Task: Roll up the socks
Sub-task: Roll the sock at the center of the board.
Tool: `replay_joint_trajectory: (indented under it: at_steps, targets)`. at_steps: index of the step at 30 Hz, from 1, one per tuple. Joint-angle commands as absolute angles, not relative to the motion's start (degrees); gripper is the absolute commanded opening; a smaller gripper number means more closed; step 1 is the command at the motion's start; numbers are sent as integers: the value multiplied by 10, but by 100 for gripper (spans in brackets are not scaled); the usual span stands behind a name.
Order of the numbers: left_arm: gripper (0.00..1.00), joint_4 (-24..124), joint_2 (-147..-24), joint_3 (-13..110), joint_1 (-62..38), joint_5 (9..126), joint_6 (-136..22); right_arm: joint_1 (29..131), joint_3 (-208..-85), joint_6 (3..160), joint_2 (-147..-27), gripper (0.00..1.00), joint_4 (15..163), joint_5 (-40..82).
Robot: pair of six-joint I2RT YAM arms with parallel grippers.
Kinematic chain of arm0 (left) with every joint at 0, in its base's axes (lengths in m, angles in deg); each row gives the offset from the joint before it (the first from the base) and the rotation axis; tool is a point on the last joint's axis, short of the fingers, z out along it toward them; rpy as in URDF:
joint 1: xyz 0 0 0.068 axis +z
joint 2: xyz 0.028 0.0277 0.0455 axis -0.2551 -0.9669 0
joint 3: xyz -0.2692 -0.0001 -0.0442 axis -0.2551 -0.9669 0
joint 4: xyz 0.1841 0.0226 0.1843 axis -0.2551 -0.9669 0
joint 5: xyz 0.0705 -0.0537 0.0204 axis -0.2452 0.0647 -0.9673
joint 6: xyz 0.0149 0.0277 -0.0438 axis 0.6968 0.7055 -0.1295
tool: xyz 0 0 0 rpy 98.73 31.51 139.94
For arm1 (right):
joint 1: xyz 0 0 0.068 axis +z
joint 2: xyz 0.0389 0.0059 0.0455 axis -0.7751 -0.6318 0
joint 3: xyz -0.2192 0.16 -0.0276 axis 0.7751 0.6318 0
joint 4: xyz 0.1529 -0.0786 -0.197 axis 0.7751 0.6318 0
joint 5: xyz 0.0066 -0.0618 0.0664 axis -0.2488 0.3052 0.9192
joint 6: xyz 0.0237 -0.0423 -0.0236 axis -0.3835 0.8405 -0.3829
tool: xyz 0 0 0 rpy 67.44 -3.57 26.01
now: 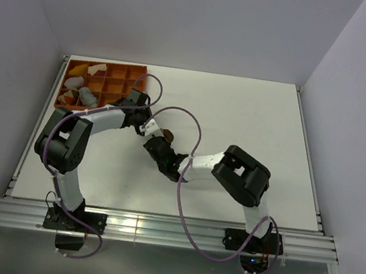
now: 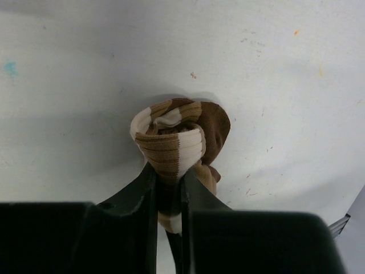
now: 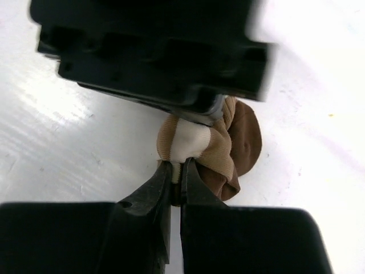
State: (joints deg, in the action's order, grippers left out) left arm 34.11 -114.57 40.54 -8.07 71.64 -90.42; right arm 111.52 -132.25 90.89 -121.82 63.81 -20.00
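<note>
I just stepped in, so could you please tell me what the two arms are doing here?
Both arms meet over one brown and white striped sock, already wound into a loose bundle. The left end effector is shut on one side of it, and the right end effector pinches the other. An orange divided tray sits off to the far left.

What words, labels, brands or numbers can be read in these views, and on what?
No readable text in any view.
Plain, no print visible: the sock, the tray, the table.
Too small to read, if marked at all: the board at the right arm's base.
</note>
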Motion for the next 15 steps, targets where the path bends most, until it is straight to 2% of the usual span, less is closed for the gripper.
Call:
replay_joint_trajectory:
  at_steps: [1,5,8,15]
  targets:
    - [18,288,-1133,369,-84,764,-903,1080,-1282,846,-1183,0,686,-84]
    - [47,310,-1109,359,-75,764,-914,1049,-1269,824,-1150,0,702,21]
    - [59,338,-1086,342,-71,764,-929,1025,-1276,811,-1145,0,724,65]
    - [64,379,-1031,296,-41,738,-960,981,-1297,778,-1148,0,765,171]
